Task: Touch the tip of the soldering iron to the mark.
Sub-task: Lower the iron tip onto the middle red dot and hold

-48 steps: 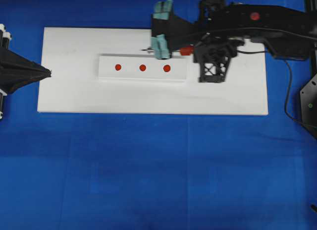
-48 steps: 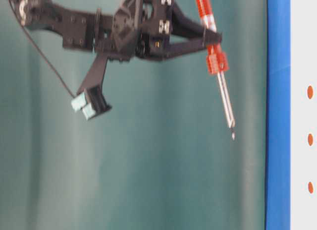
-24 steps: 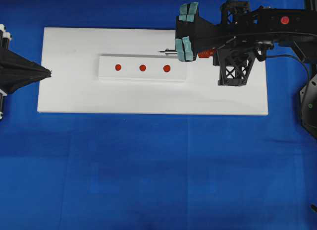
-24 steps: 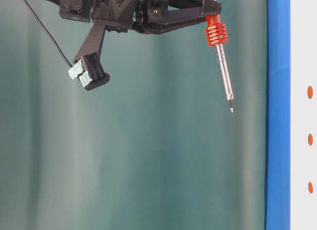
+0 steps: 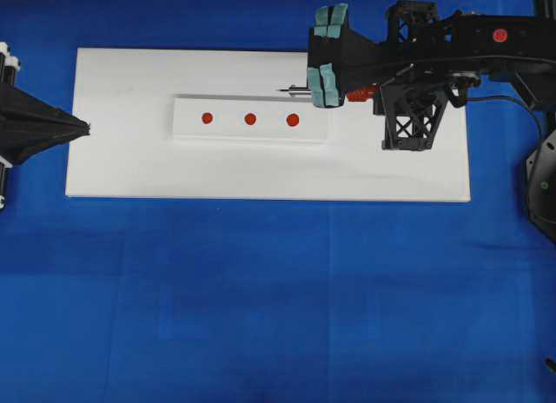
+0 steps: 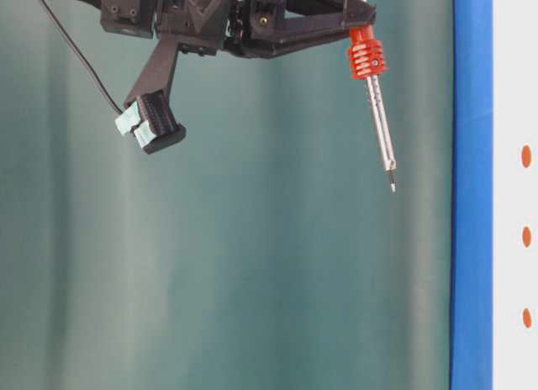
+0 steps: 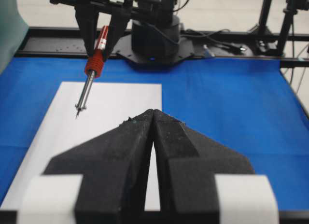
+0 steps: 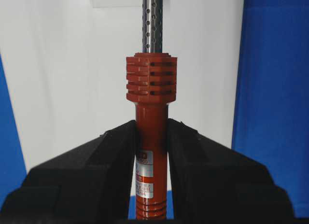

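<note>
The desk [image 5: 261, 299], covered in blue, carries a flat white board [image 5: 130, 168], and on the board lies a raised white strip [image 5: 187, 129] with three red dots in a row. The right arm [image 5: 486, 47] reaches in over the board's far right part, and its right tool [image 8: 151, 151] is clamped on the red-orange handle of the soldering iron [image 8: 151, 84], the two black fingers [image 8: 96, 171] pressing it from either side. The iron hangs in the air with its silver shaft pointing left, nearly level above the board; in the overhead view its tip shows just beyond the strip's far edge, near the right end. The mark [image 5: 293, 120], the right-hand dot of the row, lies on the strip a little nearer the camera than that tip, and the table-level view shows the tip well clear of the surface. At the board's left edge sits the left tool [image 7: 152, 137], its jaws pressed together on nothing, well apart from the strip.
</note>
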`<state>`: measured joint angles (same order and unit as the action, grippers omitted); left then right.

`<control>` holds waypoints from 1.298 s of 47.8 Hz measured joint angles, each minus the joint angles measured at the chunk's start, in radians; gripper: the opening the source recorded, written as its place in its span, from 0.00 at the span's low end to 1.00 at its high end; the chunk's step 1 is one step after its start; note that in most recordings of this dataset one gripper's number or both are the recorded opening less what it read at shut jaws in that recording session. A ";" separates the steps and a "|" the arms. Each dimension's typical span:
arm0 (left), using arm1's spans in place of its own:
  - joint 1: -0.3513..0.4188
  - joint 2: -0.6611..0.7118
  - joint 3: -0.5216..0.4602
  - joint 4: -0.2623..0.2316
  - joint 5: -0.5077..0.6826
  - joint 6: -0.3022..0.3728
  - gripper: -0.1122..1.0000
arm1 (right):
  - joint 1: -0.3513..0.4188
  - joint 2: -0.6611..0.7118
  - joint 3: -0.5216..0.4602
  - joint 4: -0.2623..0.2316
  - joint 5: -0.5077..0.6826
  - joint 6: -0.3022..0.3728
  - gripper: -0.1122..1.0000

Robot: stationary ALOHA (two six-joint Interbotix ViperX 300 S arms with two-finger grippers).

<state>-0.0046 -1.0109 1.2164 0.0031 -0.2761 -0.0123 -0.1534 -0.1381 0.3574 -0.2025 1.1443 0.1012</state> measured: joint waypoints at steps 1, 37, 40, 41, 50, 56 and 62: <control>-0.002 0.000 0.000 -0.002 0.000 0.000 0.10 | 0.000 0.002 0.000 0.002 -0.002 0.000 0.16; -0.002 0.000 0.000 -0.002 0.000 0.003 0.10 | 0.002 0.206 -0.031 0.011 -0.117 -0.006 0.16; -0.002 0.000 0.000 -0.002 0.000 0.005 0.10 | 0.002 0.222 -0.038 0.011 -0.126 -0.011 0.16; -0.002 0.000 0.002 -0.002 0.000 0.003 0.10 | 0.002 0.227 -0.040 0.011 -0.129 -0.012 0.16; -0.002 0.000 0.000 -0.002 0.000 0.005 0.10 | 0.002 0.264 -0.060 0.011 -0.138 -0.012 0.16; -0.002 0.002 0.000 -0.002 0.000 0.006 0.10 | 0.002 0.282 -0.063 0.011 -0.138 -0.015 0.16; 0.000 0.002 0.002 -0.002 0.000 0.006 0.10 | 0.002 0.293 -0.063 0.011 -0.138 -0.012 0.16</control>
<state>-0.0046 -1.0094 1.2180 0.0015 -0.2761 -0.0061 -0.1519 0.1549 0.2945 -0.1917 1.0063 0.0890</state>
